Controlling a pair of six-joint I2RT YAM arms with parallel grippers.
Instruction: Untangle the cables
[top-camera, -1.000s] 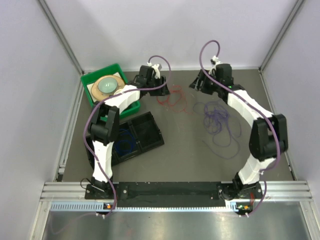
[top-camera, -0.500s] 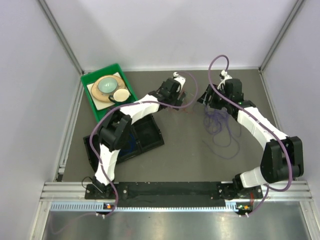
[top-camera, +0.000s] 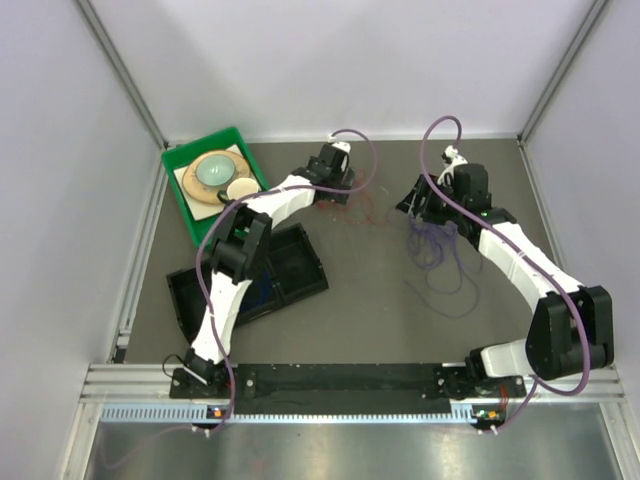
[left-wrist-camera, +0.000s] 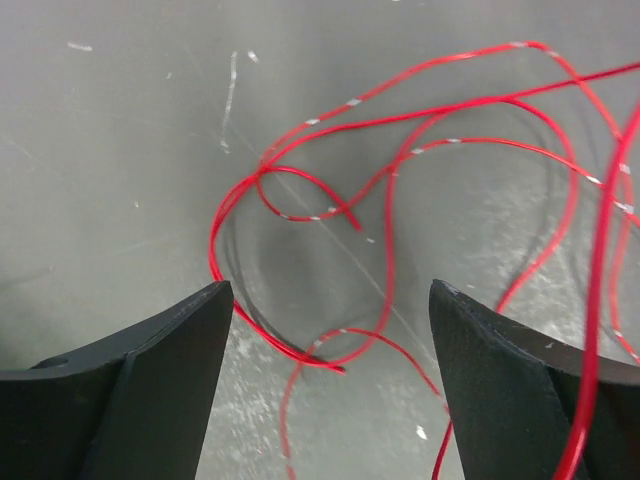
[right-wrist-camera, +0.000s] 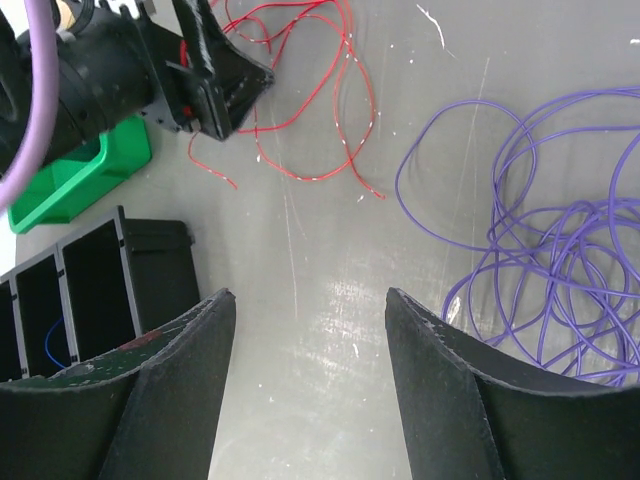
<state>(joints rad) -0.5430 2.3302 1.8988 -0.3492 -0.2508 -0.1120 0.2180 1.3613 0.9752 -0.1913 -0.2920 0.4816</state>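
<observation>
Over toward the back of the desk (top-camera: 370, 290), the left tool (left-wrist-camera: 328, 300) hangs just above the red cable (left-wrist-camera: 214, 245). Its jaws are spread wide with nothing pinched between them, and the red loops lie flat on the grey surface below. Across from it the right tool (right-wrist-camera: 308, 300) is released too, poised over bare desk with the purple cable (right-wrist-camera: 560, 250) heaped just beside it. A narrow bare strip separates the red from the purple.

These wires look featherlight, thin and limp with a bit of spring, so I'd expect them to skid on the smooth top and drag their neighbours along wherever strands cross. A free end or an outer loop, one strand only and taken low against the desk, seems the safest hold.

Plenty is hard to read. The red runs off the edge of the left wrist view, and the purple is cut off in the right one, with its ends lost in the heap. From above the red barely shows. A blue cable (right-wrist-camera: 50, 340) peeks out of the black tray (top-camera: 290, 265), mostly hidden.
</observation>
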